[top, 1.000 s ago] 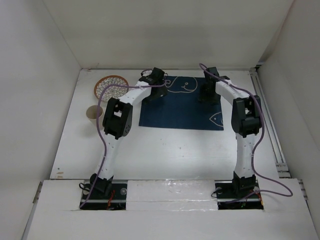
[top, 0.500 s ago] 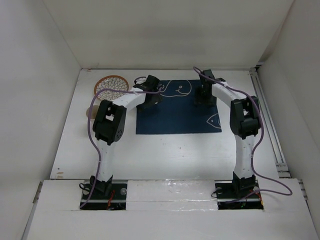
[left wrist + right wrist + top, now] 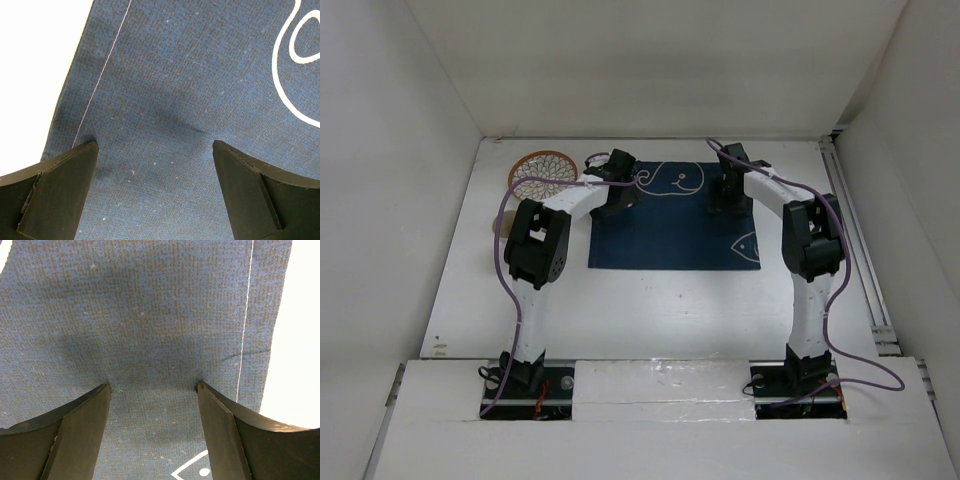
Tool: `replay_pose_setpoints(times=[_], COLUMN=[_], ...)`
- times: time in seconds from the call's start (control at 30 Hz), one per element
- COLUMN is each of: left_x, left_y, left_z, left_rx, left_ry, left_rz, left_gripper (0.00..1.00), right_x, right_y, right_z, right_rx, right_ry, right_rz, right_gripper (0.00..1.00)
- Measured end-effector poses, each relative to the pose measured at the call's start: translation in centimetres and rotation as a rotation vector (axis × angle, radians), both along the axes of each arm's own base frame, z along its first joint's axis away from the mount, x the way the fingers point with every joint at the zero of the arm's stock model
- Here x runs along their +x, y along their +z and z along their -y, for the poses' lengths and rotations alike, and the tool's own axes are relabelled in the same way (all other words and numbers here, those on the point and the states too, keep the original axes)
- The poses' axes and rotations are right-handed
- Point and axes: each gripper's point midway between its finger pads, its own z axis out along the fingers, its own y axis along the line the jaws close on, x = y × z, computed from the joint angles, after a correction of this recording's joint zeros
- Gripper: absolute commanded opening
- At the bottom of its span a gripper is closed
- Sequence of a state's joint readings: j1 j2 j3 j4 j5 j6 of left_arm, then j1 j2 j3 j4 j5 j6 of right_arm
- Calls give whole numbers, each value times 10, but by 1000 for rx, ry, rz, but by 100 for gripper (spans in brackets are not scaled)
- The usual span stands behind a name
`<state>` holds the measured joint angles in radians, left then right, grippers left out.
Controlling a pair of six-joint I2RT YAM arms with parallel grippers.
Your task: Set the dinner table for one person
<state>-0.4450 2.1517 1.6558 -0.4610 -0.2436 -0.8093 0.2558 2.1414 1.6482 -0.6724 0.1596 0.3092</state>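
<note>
Top view: the dinner table (image 3: 650,300), plain matte white, fills the enclosure floor. A navy placemat (image 3: 670,235) with white whale and fish outlines lies far-centre. The left gripper (image 3: 617,196) and right gripper (image 3: 725,193) are at its far corners.

Left wrist: jaws released wide over the stitched hem, holding nothing.

Right wrist: jaws parted, tips on the cloth.
</note>
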Motion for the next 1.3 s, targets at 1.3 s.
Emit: replay_pose_setpoints(times=[1.3], left_x=[-11], left_y=[0], left_z=[-4], left_rx=[5], left_ry=[-3], left_rz=[-26], left_gripper=[100], right_x=[9], right_y=[3], right_z=[6], right_rx=[12], right_ry=[-14], right_rz=[5], right_gripper=[74])
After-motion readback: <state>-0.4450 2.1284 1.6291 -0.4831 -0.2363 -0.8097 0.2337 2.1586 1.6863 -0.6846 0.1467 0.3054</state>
